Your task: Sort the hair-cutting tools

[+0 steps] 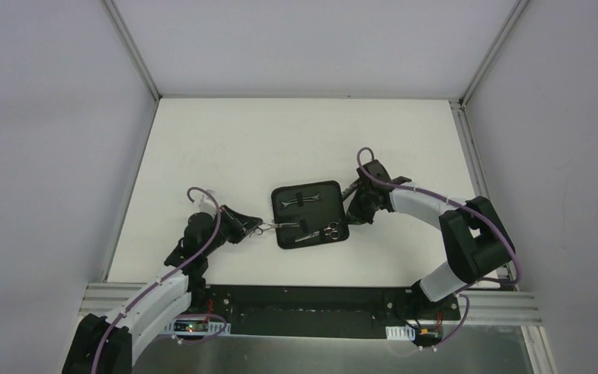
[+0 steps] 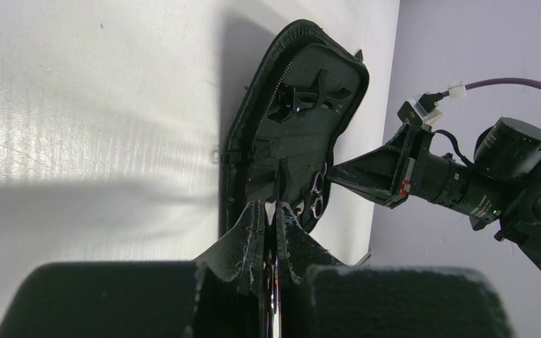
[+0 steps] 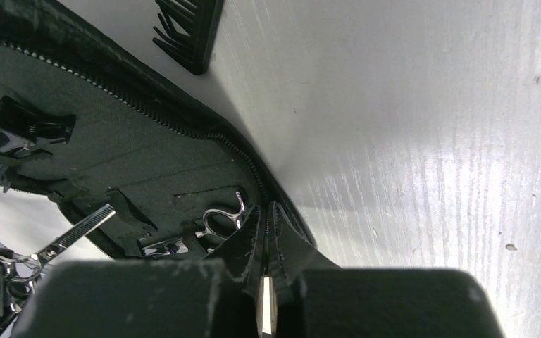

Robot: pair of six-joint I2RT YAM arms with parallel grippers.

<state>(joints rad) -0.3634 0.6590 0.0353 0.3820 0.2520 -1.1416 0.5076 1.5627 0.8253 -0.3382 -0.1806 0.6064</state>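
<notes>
The hair-cutting tools [image 1: 323,231] are gathered at an open black zip case [image 1: 335,195] lying flat in the middle of a white desk [image 1: 226,156]. Plain grey walls [image 1: 47,156] close the desk in on three sides, and a metal rail [image 1: 319,300] runs along the near edge where the arms are bolted.

Inside the case a dark clip [image 1: 300,201] sits under a strap in the far half. A pair of ring-handled scissors [image 3: 218,222] lies in the near half, its silver rings toward the right rim. In the right wrist view a black comb [image 3: 187,28] rests on the desk just beyond the case, with only its toothed end showing. From above, its end shows between the case's right rim and the right arm's wrist.

The left pincer [image 1: 258,228] is just beside the case's left rim, clenched on a second pair of silver scissors [image 1: 280,226]. It grips them at the handle end, and the toothed blade reaches out over the rim toward the inside of the case. In the left wrist view a thin bright strip of metal runs between its fingers [image 2: 253,232].

The right pincer [image 1: 352,209] is at the opposite rim, with its jaws drawn tight together and its tips against the zip edge close to the silver rings. Whether any of the rim is caught between them cannot be told.
</notes>
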